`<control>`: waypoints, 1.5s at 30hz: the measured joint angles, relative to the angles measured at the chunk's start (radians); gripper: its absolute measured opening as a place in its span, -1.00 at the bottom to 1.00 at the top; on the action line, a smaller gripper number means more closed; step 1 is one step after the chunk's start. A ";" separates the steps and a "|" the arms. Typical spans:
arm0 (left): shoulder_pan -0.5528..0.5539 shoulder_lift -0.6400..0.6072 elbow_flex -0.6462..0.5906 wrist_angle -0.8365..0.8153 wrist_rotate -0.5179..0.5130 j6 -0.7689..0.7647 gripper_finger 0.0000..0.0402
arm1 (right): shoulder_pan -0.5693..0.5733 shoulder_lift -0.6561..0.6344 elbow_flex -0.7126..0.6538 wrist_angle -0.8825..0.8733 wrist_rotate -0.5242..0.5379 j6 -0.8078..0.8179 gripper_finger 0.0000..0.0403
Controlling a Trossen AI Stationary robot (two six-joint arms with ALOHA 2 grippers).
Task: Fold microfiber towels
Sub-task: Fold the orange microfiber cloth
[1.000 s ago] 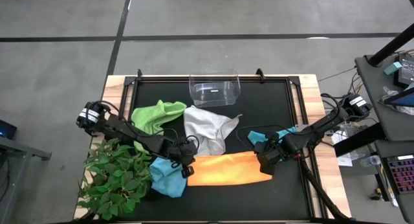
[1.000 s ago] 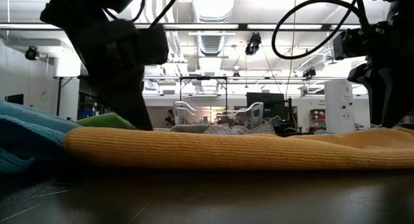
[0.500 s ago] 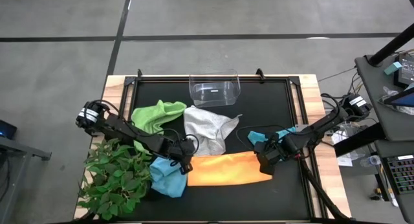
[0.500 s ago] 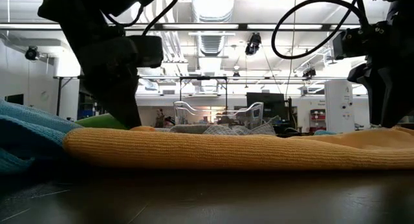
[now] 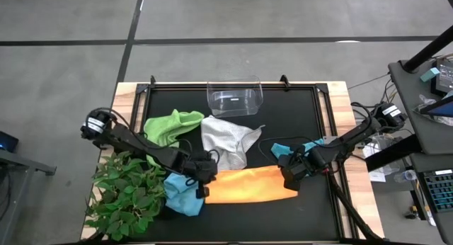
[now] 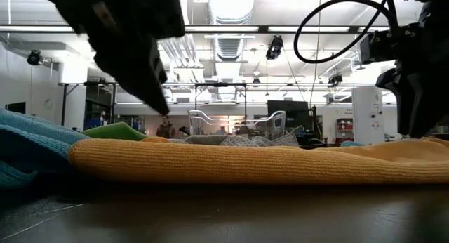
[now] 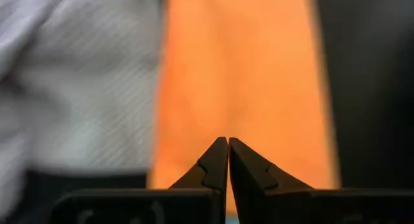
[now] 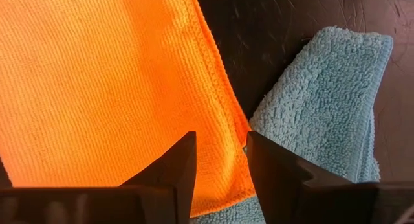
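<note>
Two grippers are over the mat, one at each end of the yellow-orange towel [image 5: 249, 185]. Left gripper [image 5: 203, 182] has its jaws pressed fully together with nothing between them, tips hovering at the towel's left end, right where it meets the light blue towel [image 5: 182, 196]. Right gripper [image 5: 290, 180] sits at the towel's right end with its jaws partway spread, straddling the towel's edge in the right wrist view; can't tell if it's actually pinching the cloth. The orange one lies stretched out flat along the table's front edge, looks like a long strip. Just behind the right gripper is the teal towel [image 5: 282, 151], bunched up and partly covered by the arm. The pale grey-white towel [image 5: 225, 144] is crumpled mid-table, touching the orange one's back edge, and the lime green towel [image 5: 173, 126] is heaped beside it toward the left. Clear plastic bin [image 5: 234, 98] sits at the back edge, middle. A leafy green plant [image 5: 125, 194] crowds the front-left corner, right up against the blue towel and under the left arm. No readable writing or labels anywhere.
</note>
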 joint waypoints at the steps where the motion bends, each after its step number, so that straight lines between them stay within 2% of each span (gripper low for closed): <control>1: 0.000 0.011 0.000 0.010 0.001 0.000 -1.00 | 0.000 0.000 0.000 -0.001 0.004 0.000 -0.36; 5: 0.002 0.065 -0.002 0.009 -0.002 -0.012 -1.00 | 0.000 0.000 -0.002 -0.001 0.026 0.000 -0.34; 9: 0.002 0.098 -0.002 -0.062 -0.013 -0.053 -1.00 | 0.000 0.000 -0.002 0.000 0.027 0.000 -0.34; 16: 0.013 0.049 -0.002 -0.207 -0.091 -0.104 -1.00 | 0.000 0.000 -0.004 0.001 0.026 0.036 -0.35; 21: 0.015 0.038 -0.002 -0.227 -0.094 -0.106 -1.00 | -0.003 -0.004 -0.004 0.001 -0.025 0.220 -0.27; 27: 0.015 0.037 -0.002 -0.225 -0.119 -0.102 -1.00 | 0.018 -0.041 -0.004 -0.005 -0.106 0.413 -0.04; 34: 0.015 0.036 0.003 -0.211 -0.134 -0.110 -1.00 | 0.101 -0.115 -0.030 -0.008 -0.117 0.684 0.19; 40: 0.015 0.036 0.003 -0.202 -0.144 -0.157 -1.00 | 0.209 -0.134 -0.099 0.066 -0.117 0.914 0.22; 45: 0.014 0.036 0.003 -0.200 -0.145 -0.157 -1.00 | 0.249 -0.132 -0.179 0.187 -0.090 0.989 0.23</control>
